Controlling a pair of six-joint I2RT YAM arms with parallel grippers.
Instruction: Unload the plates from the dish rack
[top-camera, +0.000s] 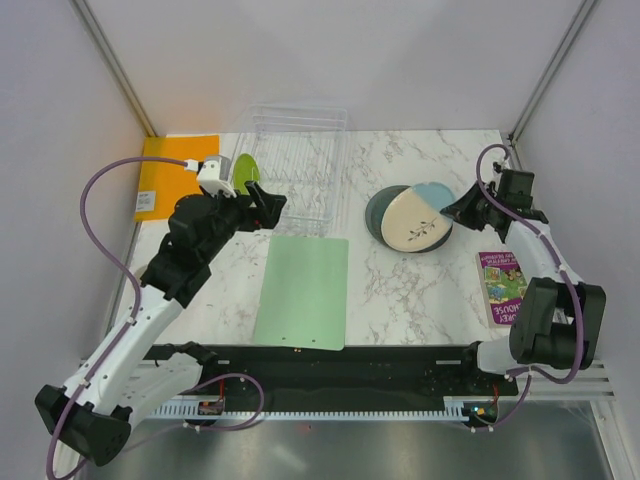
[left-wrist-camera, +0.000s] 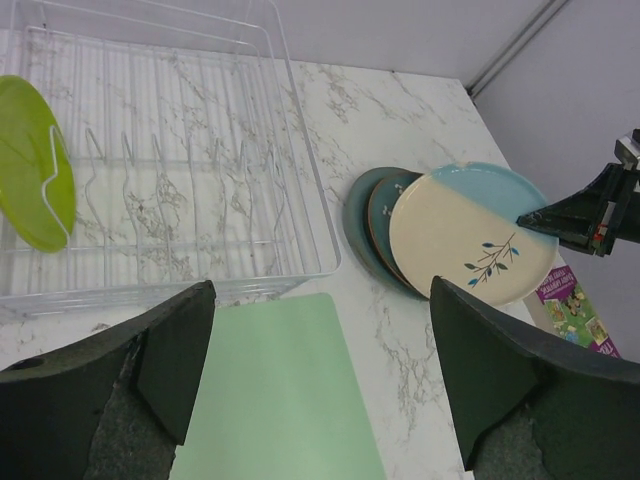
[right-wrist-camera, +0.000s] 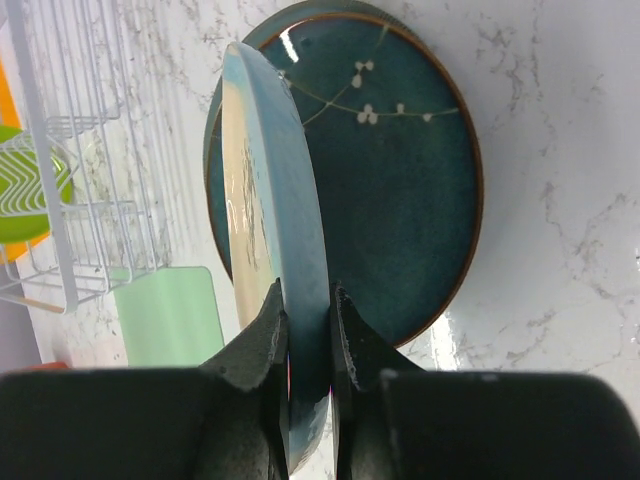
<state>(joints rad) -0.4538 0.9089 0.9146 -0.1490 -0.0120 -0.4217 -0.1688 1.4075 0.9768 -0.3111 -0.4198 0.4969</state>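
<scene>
One lime-green plate (top-camera: 245, 170) sits in dish rack (top-camera: 320, 165); R hand (top-camera: 447, 212), clamped on cream sprig plate (top-camera: 410, 222), must lower & let go; L hand (top-camera: 266, 206) agape.

Left tool (top-camera: 272, 205) gapes wide, while the right tool (right-wrist-camera: 308, 300) pinches a plate (right-wrist-camera: 262, 180) rim.

Rack at the far edge, plate stack to the right

The clear dish rack (top-camera: 300, 165) sits by the far edge of the marble table (top-camera: 410, 295), with a lime-green plate (top-camera: 245, 172) upright at its left end and the left gripper (top-camera: 268, 205) beside its near-left corner. Toward the right edge, the right gripper (top-camera: 452, 208) meets the rim of a cream-and-blue plate (top-camera: 412, 222) overlapping darker plates (top-camera: 376, 212).
</scene>
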